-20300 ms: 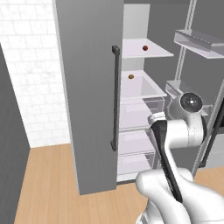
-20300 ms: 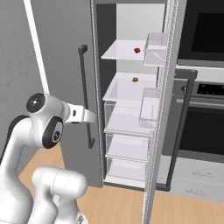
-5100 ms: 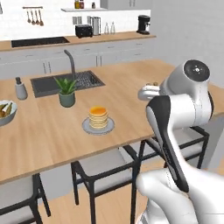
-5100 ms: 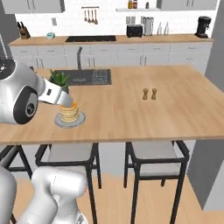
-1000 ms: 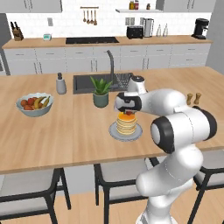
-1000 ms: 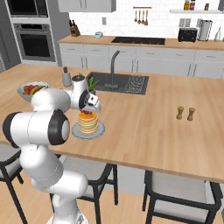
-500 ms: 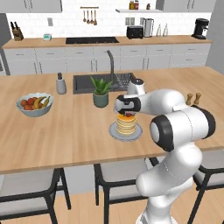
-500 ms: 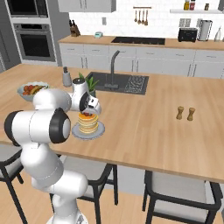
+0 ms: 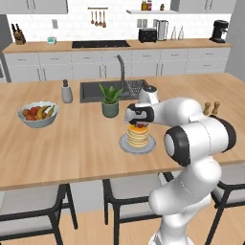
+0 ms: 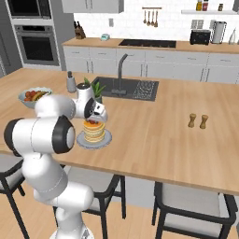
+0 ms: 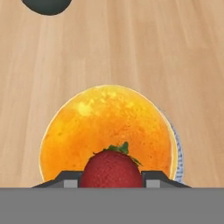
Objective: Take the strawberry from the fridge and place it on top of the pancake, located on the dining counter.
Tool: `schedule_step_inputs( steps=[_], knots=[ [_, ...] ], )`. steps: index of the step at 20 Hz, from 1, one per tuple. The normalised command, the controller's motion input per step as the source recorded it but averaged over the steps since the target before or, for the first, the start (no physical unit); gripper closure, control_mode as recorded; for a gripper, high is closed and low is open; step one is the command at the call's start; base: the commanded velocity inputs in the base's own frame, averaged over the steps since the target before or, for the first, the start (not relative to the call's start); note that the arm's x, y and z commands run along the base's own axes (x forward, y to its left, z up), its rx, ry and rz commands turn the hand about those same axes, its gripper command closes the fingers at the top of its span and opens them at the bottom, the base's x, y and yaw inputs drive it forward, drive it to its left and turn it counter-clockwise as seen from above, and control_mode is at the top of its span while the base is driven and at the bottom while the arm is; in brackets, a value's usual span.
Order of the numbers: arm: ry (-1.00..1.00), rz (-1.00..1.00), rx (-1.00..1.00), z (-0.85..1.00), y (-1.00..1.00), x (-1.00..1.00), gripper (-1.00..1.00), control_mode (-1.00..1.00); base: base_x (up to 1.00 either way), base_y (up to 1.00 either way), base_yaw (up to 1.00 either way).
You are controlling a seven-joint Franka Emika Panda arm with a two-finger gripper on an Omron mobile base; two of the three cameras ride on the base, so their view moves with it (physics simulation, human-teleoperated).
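Pinched between the two finger tips of the gripper in the hand view, the strawberry hangs over the near part of the golden pancake; whether the fruit touches it I cannot tell. A sliver of the grey plate shows at the pancake's right, with bare wood of the dining counter beyond.

From the left base view, the gripper points down over the pancake, the strawberry a red speck at its tips. The plate sits well in from the counter's near edge. A grey bowl of fruit stands well apart to the left, a potted plant just behind the plate, beside the sink. Open wood lies left and front.

From the right base view, the gripper is over the stack on its plate. Two small shakers stand far to the right across clear dining counter.
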Motion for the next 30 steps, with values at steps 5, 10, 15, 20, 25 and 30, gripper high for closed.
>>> schedule_step_inputs(
  steps=[5,10,15,20,25,30],
  knots=[
    [-0.01,0.0,0.0,0.05,0.0,-0.39,-1.0,-1.0,0.0,0.0,0.0],
    [0.0,0.0,0.0,0.47,0.0,-0.21,-1.0,-1.0,0.0,0.0,0.0],
    [-0.01,0.0,0.0,0.37,-0.08,-0.41,-1.0,-1.0,0.0,0.0,0.0],
    [-0.03,0.0,0.0,0.14,-0.42,-0.73,-1.0,-1.0,0.0,0.0,0.0],
    [-0.02,-0.02,0.0,0.01,-0.57,-0.71,-1.0,-1.0,0.0,0.0,0.0],
    [-0.02,-0.04,0.01,0.02,-0.62,-0.53,-1.0,-1.0,0.0,0.0,0.0]
  ],
)
